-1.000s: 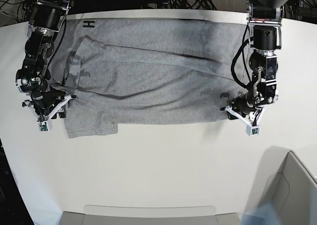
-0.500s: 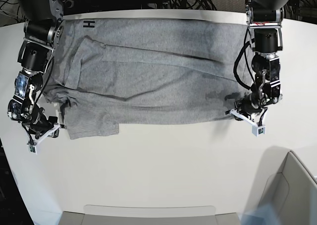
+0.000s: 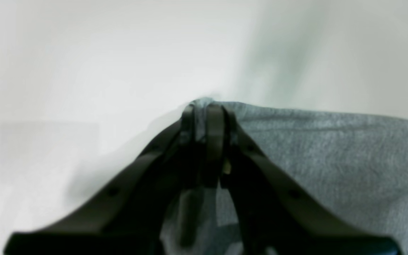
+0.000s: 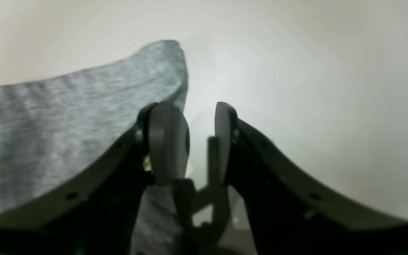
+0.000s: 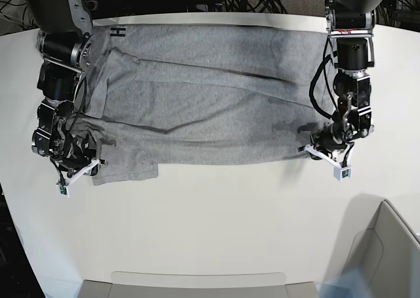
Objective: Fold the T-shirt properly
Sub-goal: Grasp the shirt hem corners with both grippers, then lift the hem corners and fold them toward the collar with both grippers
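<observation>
One tool gripping so far: left tool pinched on T-shirt hem, 3 o'clock corner. Right tool part-open, empty, beside sleeve at 9. Next: right closes on cloth, then fold.

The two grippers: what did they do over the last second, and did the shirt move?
The right gripper swung outward off the T-shirt, then returned to its lower sleeve corner; it is open, the cloth beside one finger. The left gripper slid slightly outward and is shut on the hem corner. The shirt stayed spread flat; only the sleeve corner shifted a little.
</observation>
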Available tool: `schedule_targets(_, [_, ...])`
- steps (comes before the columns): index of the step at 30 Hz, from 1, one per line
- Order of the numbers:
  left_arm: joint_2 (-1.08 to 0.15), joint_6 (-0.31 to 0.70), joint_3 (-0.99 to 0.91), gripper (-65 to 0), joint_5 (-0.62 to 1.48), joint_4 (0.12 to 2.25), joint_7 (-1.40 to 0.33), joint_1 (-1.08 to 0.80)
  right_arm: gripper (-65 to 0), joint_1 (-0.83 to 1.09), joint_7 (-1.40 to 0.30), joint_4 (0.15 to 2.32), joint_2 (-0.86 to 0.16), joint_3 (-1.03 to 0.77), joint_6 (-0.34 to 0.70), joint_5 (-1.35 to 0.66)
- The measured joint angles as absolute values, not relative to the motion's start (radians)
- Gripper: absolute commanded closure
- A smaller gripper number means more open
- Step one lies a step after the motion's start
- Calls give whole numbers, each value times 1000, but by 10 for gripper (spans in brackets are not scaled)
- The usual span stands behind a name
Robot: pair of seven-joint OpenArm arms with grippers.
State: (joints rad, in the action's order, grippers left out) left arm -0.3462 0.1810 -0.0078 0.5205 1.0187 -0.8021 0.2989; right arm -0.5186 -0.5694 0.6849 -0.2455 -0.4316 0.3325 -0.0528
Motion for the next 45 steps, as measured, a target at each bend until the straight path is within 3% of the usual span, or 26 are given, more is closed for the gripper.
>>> schedule_targets(6, [-344,180,-7,-18,519,1018,-802,299,-181,-518,-560,693,-231,-265,328,-65])
schedule_targets(11, [-344,197,-7,0,516,1019,-802,299,0,-521,-570,694,-224,-224,334,-79])
schedule_targets(17, [-344,397,-9,0,513,1018,-803,300,0,-546,-606,693,-229,-215,339,-75])
schedule_targets(21, [-343,450,-9,0,504,1070,-841,311,0,-553,-647,737,-229,-215,336,-47])
schedule_targets(26, [-332,450,-32,0,488,1181,-897,282,0,-543,-647,889,-232,-216,340,-52])
schedule_targets(30, [-334,445,-180,0,487,1243,-979,276,0,-534,-772,1018,-237,-219,342,-51])
schedule_targets(35, [-339,450,-212,0,483,1291,-1036,271,0,-473,-836,1235,-233,-220,343,-62])
schedule_targets(45, [-335,450,-221,0,484,1407,-1055,179,0,-358,-1019,1521,-223,-353,457,-55])
